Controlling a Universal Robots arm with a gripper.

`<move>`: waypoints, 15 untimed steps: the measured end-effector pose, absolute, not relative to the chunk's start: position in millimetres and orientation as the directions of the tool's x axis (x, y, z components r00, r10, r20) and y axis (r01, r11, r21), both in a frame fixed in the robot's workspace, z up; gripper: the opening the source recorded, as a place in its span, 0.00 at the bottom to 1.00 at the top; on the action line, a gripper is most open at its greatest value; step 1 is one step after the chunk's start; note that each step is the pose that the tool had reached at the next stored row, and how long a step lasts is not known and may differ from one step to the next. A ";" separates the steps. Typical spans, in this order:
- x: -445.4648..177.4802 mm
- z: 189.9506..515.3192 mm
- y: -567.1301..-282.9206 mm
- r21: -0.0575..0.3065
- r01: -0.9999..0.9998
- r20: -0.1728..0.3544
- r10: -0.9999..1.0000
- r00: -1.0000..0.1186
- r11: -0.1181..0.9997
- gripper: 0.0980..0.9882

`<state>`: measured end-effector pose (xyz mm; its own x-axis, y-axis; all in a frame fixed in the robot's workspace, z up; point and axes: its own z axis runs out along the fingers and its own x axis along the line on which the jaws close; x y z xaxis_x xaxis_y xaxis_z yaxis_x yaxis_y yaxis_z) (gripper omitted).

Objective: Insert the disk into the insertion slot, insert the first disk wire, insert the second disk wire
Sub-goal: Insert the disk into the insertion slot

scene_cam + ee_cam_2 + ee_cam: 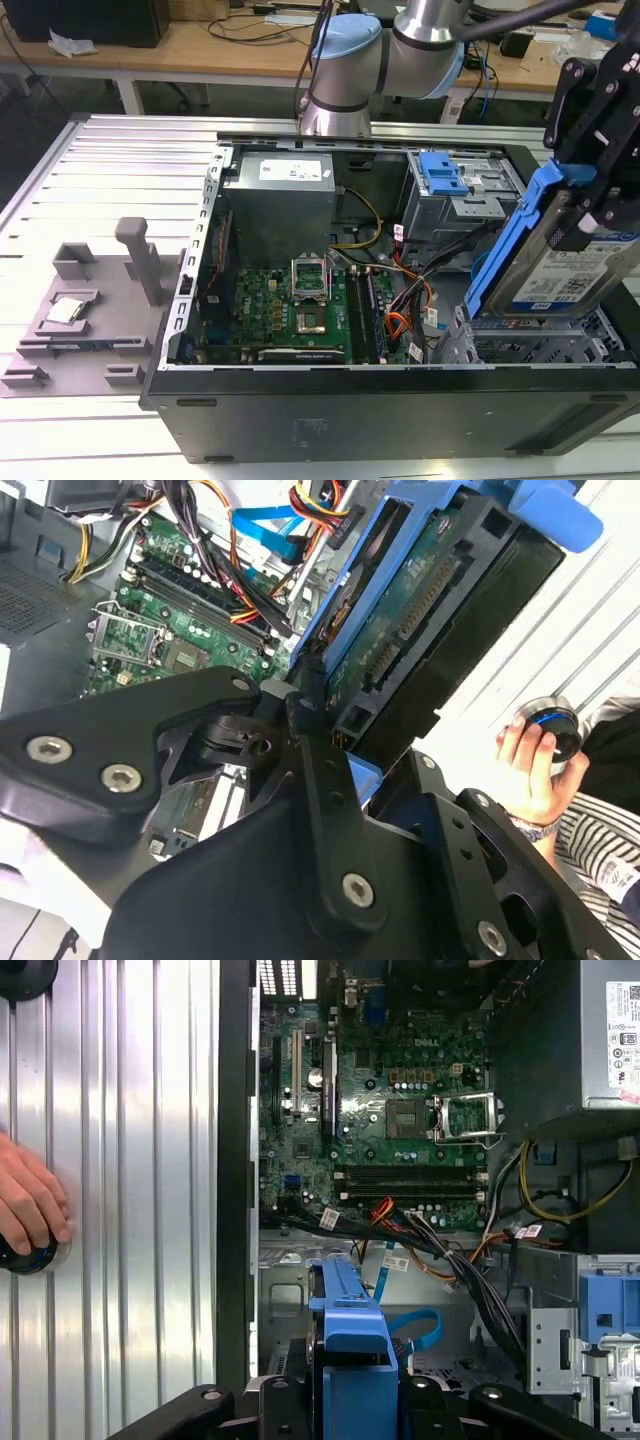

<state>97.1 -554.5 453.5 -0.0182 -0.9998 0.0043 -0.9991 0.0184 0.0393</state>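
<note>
Held disk tilted above slot, with gripper clamped tight on blue carrier. Bore white-and-blue label, print unreadable. Crowded by cables just beside slot.

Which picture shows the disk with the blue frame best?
The exterior view: the disk shows its labelled face and blue carrier, tilted above the case. The second wrist view shows its underside; the first wrist view, its carrier's blue edge.
</note>
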 end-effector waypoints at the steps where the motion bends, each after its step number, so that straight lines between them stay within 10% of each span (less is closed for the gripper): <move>1: 97.9 451.4 -554.0 0.039 -0.999 0.005 -1.000 -0.018 0.018 0.30; 15: 103.4 425.5 -545.6 0.040 -0.999 0.008 -1.000 -0.017 0.018 0.30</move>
